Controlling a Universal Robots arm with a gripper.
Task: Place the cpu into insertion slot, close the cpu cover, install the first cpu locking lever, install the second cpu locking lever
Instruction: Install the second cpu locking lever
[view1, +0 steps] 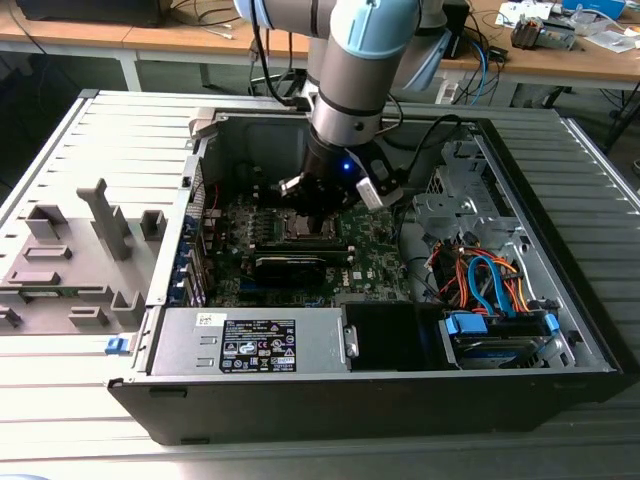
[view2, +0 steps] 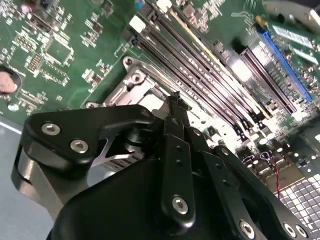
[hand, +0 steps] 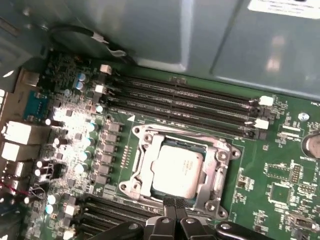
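I see arm reaching straight down into case, gripper (hand: 170, 204) fingers pressed together, empty, just beside insertion slot (hand: 176, 169); cpu (hand: 177, 170) seated inside, cpu cover (hand: 220, 159) down around it.

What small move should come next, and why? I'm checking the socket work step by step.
Probably a slight descent onto the socket's near edge: the cpu already sits in the insertion slot with the cpu cover down around it, and the shut gripper is poised at that edge.
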